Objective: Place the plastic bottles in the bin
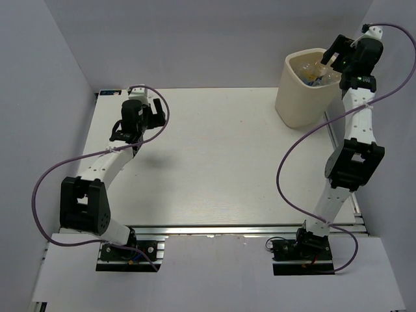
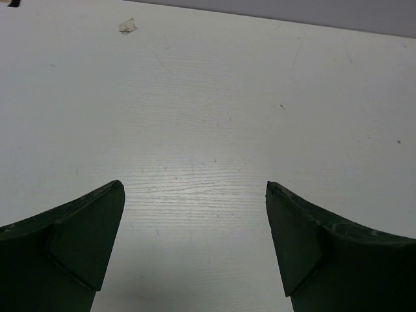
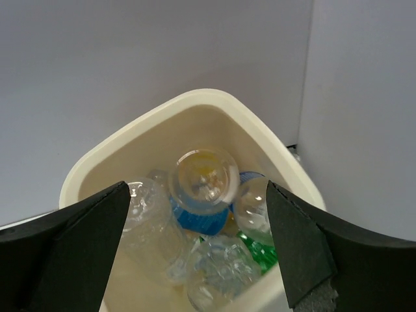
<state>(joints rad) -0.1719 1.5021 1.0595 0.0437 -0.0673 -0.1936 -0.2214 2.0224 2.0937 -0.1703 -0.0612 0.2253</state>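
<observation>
Table: white board. It lies bare under the left tool and well below and to the near side of the right one.

Bin: cream, tapered, directly beneath the right gripper, at the far right corner. The rim sits a little below the fingertips, so anything let go there falls inside rather than clipping the edge.

Right arm: stretched up and forward, wrist nearly level, fingers above the bin mouth. That looks like a drop pose.

Left arm: reaching forward, tool well above the far left of the table. It is still moving.

Bottles: a loose pile in the bin, under and between the right fingers in the wrist view. They are clear plastic and some are crumpled. One with a blue label points base-up, centred under the jaws and on top of the pile. A green one is lower, toward the right finger. Every bottle I can find is in the bin.

Right gripper: jaws spread wide, nothing between them and no contact with the blue-label bottle. It is released.

Left gripper: also spread wide with nothing in it, only tabletop between the fingers.

Scrap: a small pale fleck ahead of the left tool. It is not a bottle, so ignore it.

Judgement: the task looks essentially done.
</observation>
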